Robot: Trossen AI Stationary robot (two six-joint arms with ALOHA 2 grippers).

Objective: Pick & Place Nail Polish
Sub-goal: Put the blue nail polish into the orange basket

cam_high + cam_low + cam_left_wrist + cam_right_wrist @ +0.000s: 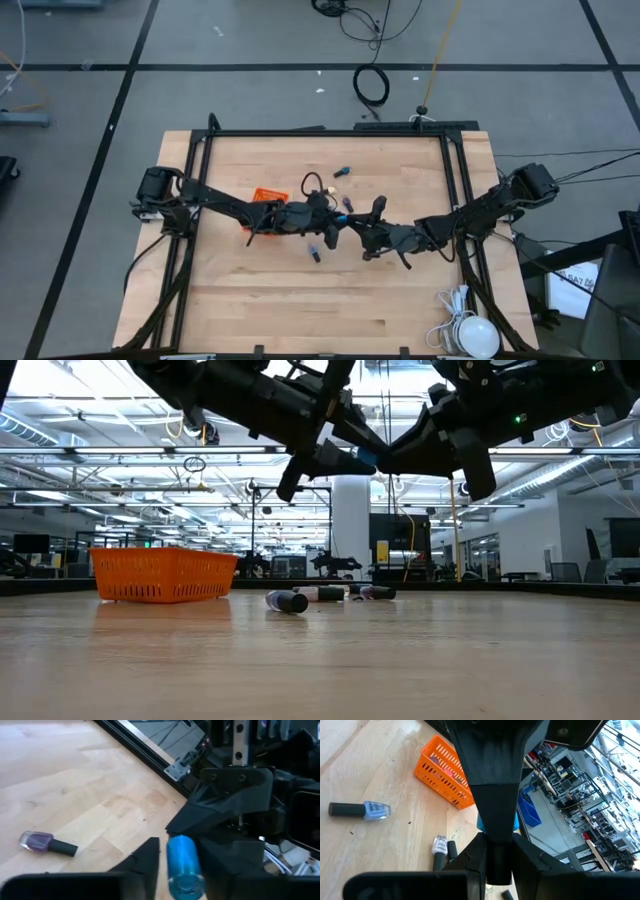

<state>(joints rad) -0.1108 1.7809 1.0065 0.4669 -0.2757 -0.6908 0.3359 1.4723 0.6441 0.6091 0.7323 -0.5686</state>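
Both arms meet above the middle of the table (400, 300). The left gripper (172, 870) is closing on one blue nail polish bottle (182, 865) between its two fingers, well above the table surface. The right gripper (499, 865) is pressed together on the dark cap (499, 860) of that same bottle, and it alone holds the bottle in the air so far.

Loose bottles on the table, counted from the high view: four. One lies toward the far edge (342, 171), two just beside the left gripper (346, 203), and one nearer the front edge (314, 252). The left wrist view shows one purple bottle (47, 843) lying on its side.

One orange basket (163, 575) stands left of centre; its contents cannot be counted.
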